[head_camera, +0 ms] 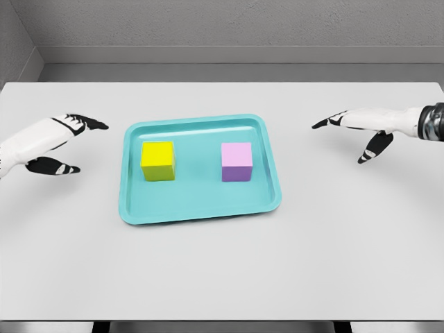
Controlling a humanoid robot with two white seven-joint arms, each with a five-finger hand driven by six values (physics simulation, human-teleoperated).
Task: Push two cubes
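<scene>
Cubes are sitting apart inside the teal tray (132,208) on the white surface (222,270): the yellow cube (158,161) toward its left side, the pink cube (236,161) toward its right. The left robot hand (59,142) is hovering outside the tray's left rim, fingers extended and grasping nothing, nearer the yellow cube. The right robot hand (357,132) is hanging released beyond the right rim, nearer the pink cube, so each cube is lying inward from its hand.

No words, numbers, labels or signs to read anywhere. Yellow cube (158,161), pink cube (236,161), teal tray (201,201), bench (222,270): all plain, nothing written on them.
</scene>
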